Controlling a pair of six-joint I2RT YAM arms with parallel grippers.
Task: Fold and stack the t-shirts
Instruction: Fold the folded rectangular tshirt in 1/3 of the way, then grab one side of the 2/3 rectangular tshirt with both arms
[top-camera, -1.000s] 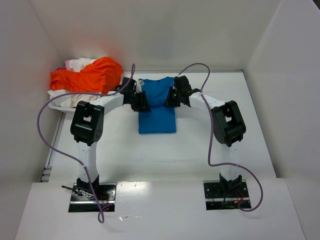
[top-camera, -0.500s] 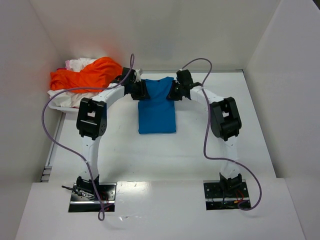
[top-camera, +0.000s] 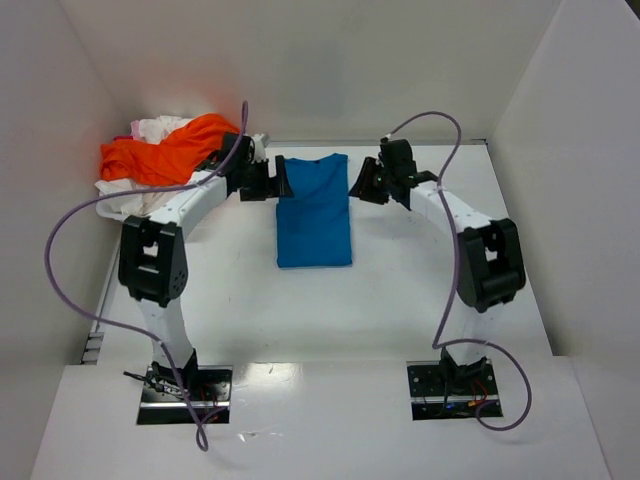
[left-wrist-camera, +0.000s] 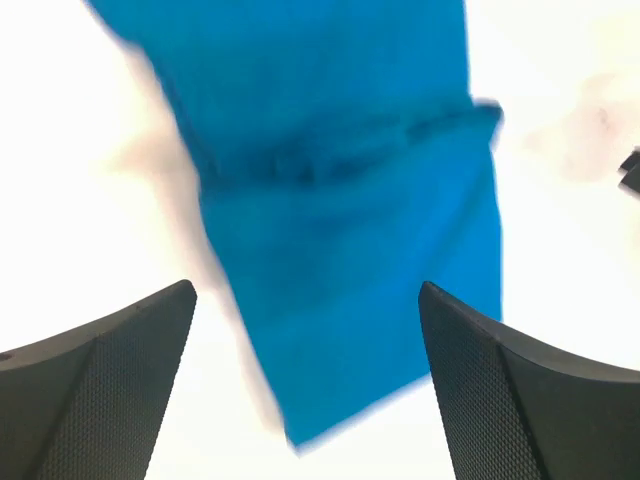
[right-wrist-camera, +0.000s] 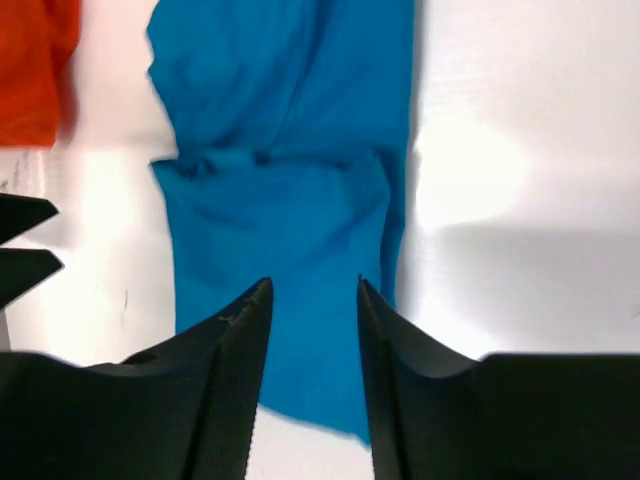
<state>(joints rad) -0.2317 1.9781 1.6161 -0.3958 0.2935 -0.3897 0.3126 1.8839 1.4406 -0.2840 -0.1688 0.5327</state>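
Left gripper (top-camera: 271, 183): arm stretched forward, beside blue t-shirt (top-camera: 314, 215), fingers spread wide, empty. Right gripper (top-camera: 361, 187): opposite side, narrowly parted, empty. Shirt: folded strip, long axis near-to-far.

You'll find the blue t-shirt (top-camera: 314, 210) lying flat on the bench (top-camera: 400, 270), folded into a long narrow rectangle. It runs straight from near the far edge toward the middle of the bench, neckline end farthest away. A wrinkled crease crosses its width partway along. The orange t-shirt (top-camera: 165, 155) sits crumpled in a heap in the far left corner, well apart from the blue one. It rests on the bunched white and pinkish t-shirts (top-camera: 158, 128), which show behind and beneath it.
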